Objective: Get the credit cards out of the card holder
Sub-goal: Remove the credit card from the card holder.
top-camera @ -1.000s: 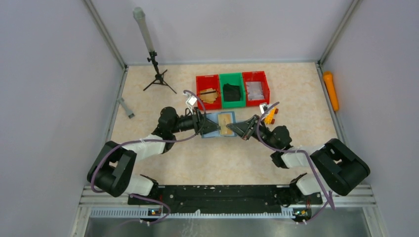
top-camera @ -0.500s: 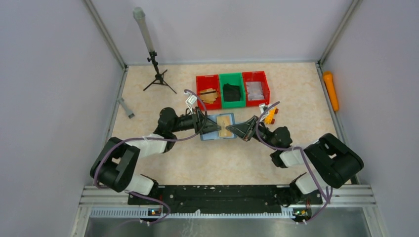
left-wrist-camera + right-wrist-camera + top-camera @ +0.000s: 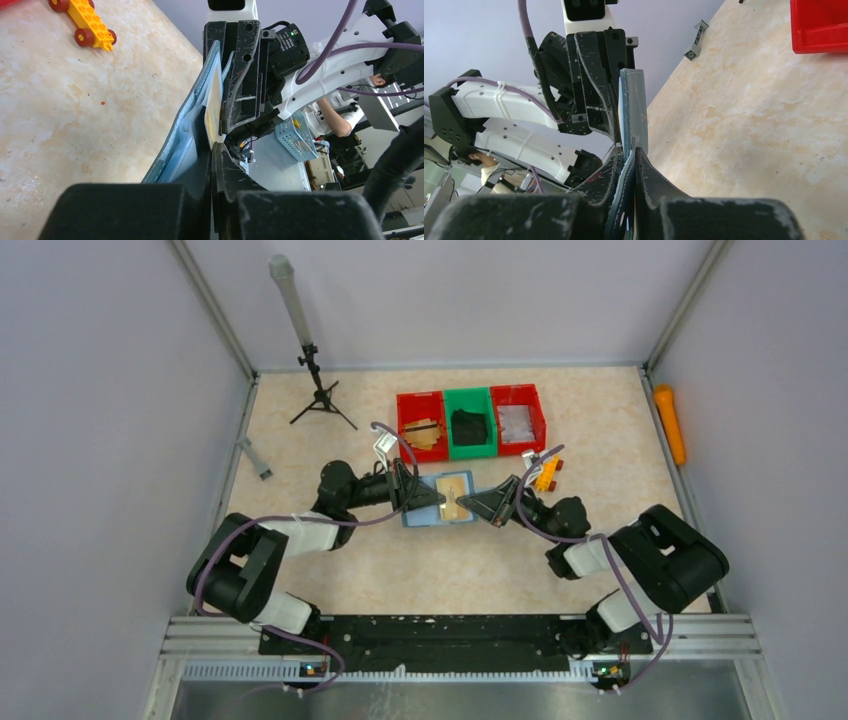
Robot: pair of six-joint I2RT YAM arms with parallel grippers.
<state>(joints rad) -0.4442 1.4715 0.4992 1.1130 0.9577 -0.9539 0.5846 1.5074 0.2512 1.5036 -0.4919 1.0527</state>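
Found the left jaws clenched on the near edge of a thin, stiff tan card (image 3: 214,100), its end running into the seam between the scuffed black fingers (image 3: 235,180). Found the right jaws clamped on the far end of the card holder (image 3: 437,512), a soft slate-blue folded wallet with a paler lining, held open above the table (image 3: 400,570) between the two. Saw a mottled beige, stone-look top walled by plain grey panels (image 3: 110,440), a row of three plastic bins (image 3: 469,392) just behind the holder, a yellow brick toy car (image 3: 86,22) near the right wrist and a black tripod (image 3: 318,390) well apart. Saw both arms stretched low and inward, wrists rolled sideways, tips facing each other
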